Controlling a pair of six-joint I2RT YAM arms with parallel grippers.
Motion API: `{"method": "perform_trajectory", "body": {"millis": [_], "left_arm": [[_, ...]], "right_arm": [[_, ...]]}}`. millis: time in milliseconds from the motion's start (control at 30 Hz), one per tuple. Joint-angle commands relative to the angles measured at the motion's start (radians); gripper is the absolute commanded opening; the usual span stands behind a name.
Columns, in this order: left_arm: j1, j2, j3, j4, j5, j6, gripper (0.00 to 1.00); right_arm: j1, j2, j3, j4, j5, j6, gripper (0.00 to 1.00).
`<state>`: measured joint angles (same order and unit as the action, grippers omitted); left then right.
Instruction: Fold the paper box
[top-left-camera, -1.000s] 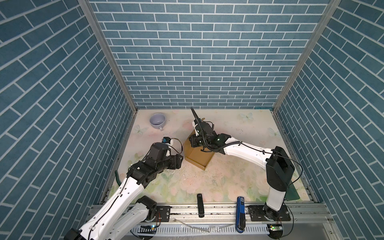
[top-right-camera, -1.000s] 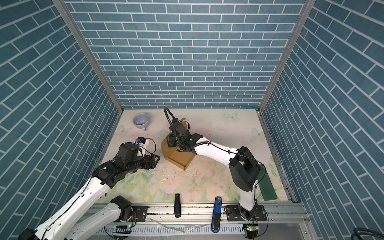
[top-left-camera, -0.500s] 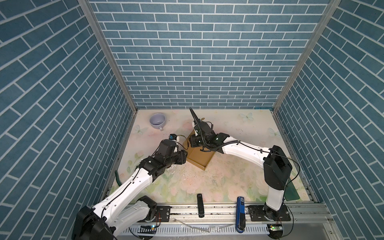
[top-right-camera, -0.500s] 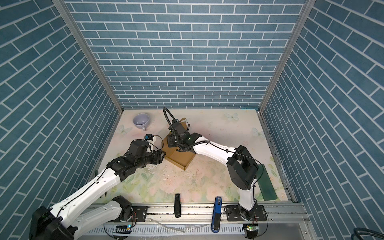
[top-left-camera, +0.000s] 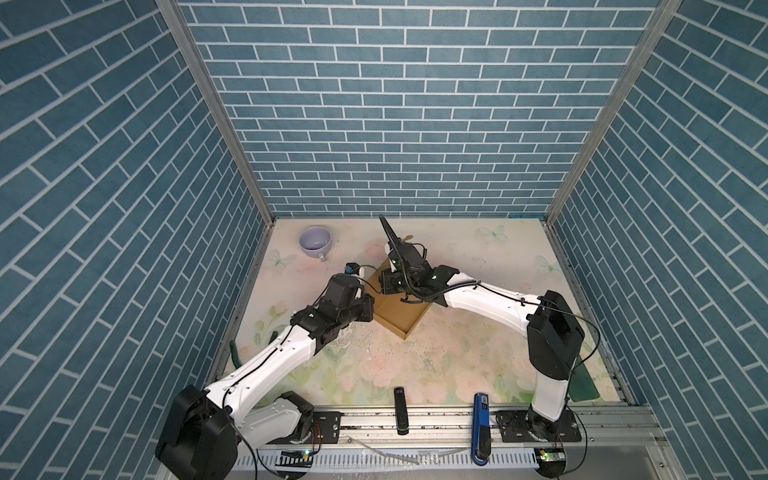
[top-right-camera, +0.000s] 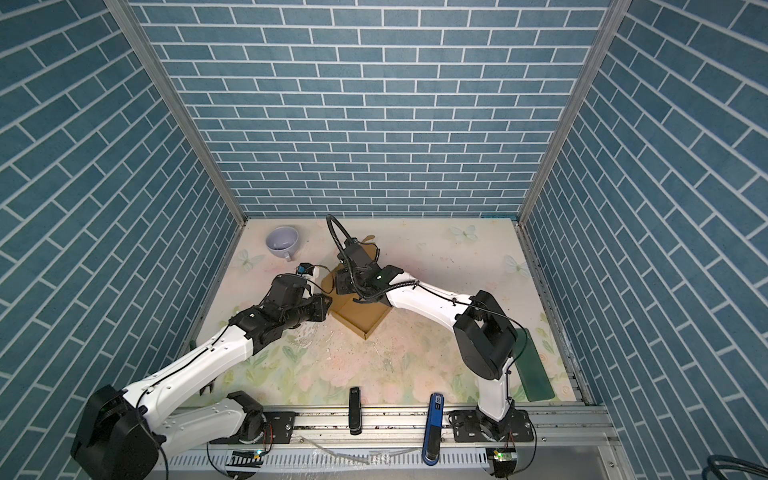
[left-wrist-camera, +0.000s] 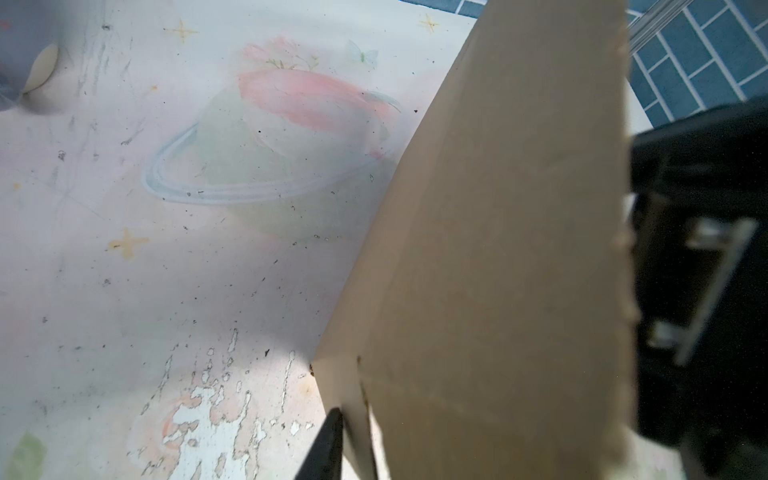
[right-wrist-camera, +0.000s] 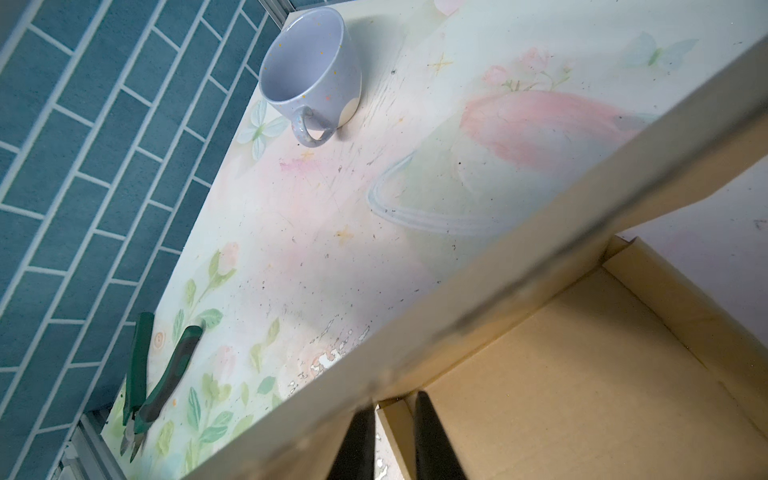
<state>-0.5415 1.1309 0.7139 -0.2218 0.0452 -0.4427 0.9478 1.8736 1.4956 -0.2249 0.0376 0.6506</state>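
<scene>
The paper box (top-left-camera: 401, 311) (top-right-camera: 361, 311) is tan cardboard, a shallow open tray in mid-table with a tall flap raised along its far-left side. In both top views my left gripper (top-left-camera: 371, 309) (top-right-camera: 328, 305) is at the box's left corner. In the left wrist view one dark finger (left-wrist-camera: 326, 444) lies flat against a thin box wall (left-wrist-camera: 349, 399), and the big flap (left-wrist-camera: 498, 249) hides the other finger. My right gripper (right-wrist-camera: 392, 419) (top-left-camera: 388, 284) is part shut above the tray, near the inner face of the raised flap.
A lilac mug (top-left-camera: 315, 243) (right-wrist-camera: 309, 70) stands at the back left. Green pliers (right-wrist-camera: 153, 374) lie by the left wall, near my left arm. A dark green slab (top-right-camera: 532, 365) lies at the front right. Black (top-left-camera: 400, 409) and blue (top-left-camera: 482, 419) tools sit on the front rail.
My left arm has reached rightwards to the box's left corner and its jaws have narrowed onto the cardboard. The right gripper has stayed part shut and barely moved.
</scene>
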Motion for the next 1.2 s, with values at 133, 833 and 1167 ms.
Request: {"method": "perform_trajectory", "body": {"millis": [133, 833, 1167], "left_arm": [[-0.003, 0.048, 0.044, 0.067, -0.013, 0.052, 0.18], [0.032, 0.177, 0.105, 0.237, 0.211, 0.255, 0.13], [0.090, 0.303, 0.203, 0.254, 0.377, 0.362, 0.13]], "right_arm": [[-0.022, -0.132, -0.103, -0.027, 0.053, 0.024, 0.19], [-0.412, -0.458, -0.305, -0.197, -0.096, -0.377, 0.43], [-0.523, -0.324, -0.251, -0.208, -0.281, -0.547, 0.47]]}}
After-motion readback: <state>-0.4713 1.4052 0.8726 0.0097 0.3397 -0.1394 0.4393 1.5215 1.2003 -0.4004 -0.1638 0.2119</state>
